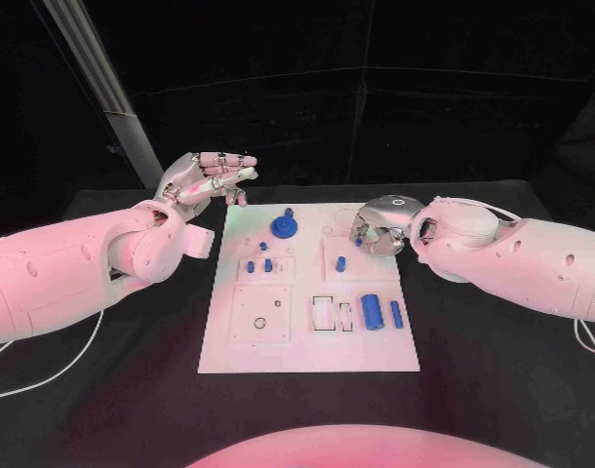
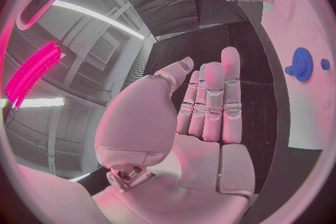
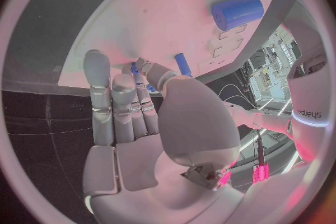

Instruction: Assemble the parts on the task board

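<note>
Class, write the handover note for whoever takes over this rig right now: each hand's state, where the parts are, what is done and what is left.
Left hand: raised off the board's far left corner, fingers straight and together, holding nothing.
Right hand: over the task board's far right area, fingers curled; whether it holds a part cannot be told.
Parts: blue gear stands at the far middle; small blue pegs stand left of centre; one peg stands right of centre; large blue cylinder and thin blue pin lie near the right edge.
Left: the cylinder and pin appear still unplaced.

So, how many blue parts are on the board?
8 in view: a gear far back, three pegs beside it, one peg by the right hand, a small part between its fingers, two cylinders nearer. More may be hidden.
</note>
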You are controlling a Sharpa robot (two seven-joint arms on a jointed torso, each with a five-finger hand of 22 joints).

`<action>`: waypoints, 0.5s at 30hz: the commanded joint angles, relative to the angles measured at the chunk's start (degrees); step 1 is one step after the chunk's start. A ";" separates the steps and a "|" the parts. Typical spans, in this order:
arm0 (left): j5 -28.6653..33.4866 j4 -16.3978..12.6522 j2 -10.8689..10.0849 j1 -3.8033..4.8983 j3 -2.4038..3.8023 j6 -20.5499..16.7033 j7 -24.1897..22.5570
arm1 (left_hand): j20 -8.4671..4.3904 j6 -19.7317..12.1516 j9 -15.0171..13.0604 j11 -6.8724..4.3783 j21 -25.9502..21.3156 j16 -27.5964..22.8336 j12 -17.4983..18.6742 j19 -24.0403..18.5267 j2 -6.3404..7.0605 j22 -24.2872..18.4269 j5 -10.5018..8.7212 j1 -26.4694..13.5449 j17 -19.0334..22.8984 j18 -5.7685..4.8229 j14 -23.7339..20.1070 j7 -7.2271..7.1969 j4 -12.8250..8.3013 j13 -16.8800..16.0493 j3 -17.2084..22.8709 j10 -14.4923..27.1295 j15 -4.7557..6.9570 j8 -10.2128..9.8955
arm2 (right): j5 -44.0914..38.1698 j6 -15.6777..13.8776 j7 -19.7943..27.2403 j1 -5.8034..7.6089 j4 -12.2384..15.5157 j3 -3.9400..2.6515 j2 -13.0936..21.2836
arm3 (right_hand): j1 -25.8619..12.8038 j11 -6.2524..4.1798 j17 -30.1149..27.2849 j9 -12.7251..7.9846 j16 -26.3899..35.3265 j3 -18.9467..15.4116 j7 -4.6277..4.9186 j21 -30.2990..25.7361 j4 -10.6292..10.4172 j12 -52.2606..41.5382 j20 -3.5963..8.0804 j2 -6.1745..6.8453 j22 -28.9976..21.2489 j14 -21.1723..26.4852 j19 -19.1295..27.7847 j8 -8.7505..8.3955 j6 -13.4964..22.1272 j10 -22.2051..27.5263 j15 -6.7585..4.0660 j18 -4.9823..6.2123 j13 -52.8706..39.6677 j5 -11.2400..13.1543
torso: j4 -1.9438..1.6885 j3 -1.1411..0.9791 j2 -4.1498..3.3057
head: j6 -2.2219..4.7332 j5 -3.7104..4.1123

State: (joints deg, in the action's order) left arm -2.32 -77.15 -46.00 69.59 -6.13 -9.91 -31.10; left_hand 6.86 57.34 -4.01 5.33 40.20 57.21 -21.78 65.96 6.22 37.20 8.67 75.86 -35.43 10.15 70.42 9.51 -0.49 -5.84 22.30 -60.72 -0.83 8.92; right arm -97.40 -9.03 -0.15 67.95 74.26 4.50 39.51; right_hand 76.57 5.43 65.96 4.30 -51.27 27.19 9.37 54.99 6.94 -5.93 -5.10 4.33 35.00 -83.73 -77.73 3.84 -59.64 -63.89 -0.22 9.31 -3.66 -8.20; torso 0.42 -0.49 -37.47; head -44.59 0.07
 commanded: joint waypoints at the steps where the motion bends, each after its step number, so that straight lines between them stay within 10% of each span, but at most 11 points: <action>1: 0.32 0.02 0.01 0.05 0.01 0.85 0.05 | -0.32 0.12 -0.02 -0.13 -0.33 -0.18 -0.25 -0.01 -0.50 -0.09 -0.17 0.03 0.13 0.41 -0.23 -0.12 -0.03 -0.09 -0.33 -0.21 0.21 0.22 | 0.18 1.76 0.35 -0.02 -0.42 -0.03 -0.31 | -0.28 -0.08 0.14 0.10 -1.21 1.01 -0.07 1.23 -0.16 -0.22 -0.03 -0.57 1.38 -3.81 -0.47 0.19 -0.78 -0.54 -0.17 -0.94 0.05 1.45 | -0.04 0.01 -0.02 | 0.09 0.03; 15: 0.32 -0.09 0.01 0.06 0.01 1.22 0.67 | -0.35 0.03 0.01 -0.10 -0.44 -0.17 -0.41 0.03 -0.66 -0.17 -0.14 0.28 0.18 0.40 -0.25 -0.05 -0.16 -0.15 -0.35 -0.04 0.21 0.25 | -1.18 2.39 -1.31 -0.61 -1.32 -0.03 -1.36 | 0.02 -0.74 0.57 0.49 -5.35 2.89 -0.63 6.58 -0.13 -1.12 0.16 -0.87 7.99 -3.78 -0.62 0.55 -2.98 -2.67 -0.52 -1.60 -0.13 1.80 | 0.04 -0.01 0.03 | -0.53 -0.40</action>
State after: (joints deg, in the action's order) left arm -2.21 -77.17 -45.97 69.59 -6.14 -9.68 -30.48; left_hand 6.86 57.34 -4.01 5.33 39.98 57.21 -21.99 65.96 5.91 37.06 8.68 76.17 -35.27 10.15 70.42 9.50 -0.65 -5.93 22.14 -60.72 -0.83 8.92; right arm -97.58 -8.35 -0.66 67.75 73.06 4.16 38.28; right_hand 76.48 4.59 66.47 4.71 -56.32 29.73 8.84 61.43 6.79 -6.76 -4.90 4.02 42.80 -83.94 -77.93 4.15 -62.19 -66.16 -0.43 8.42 -3.81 -6.35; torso 0.41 -0.49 -37.44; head -45.04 -0.28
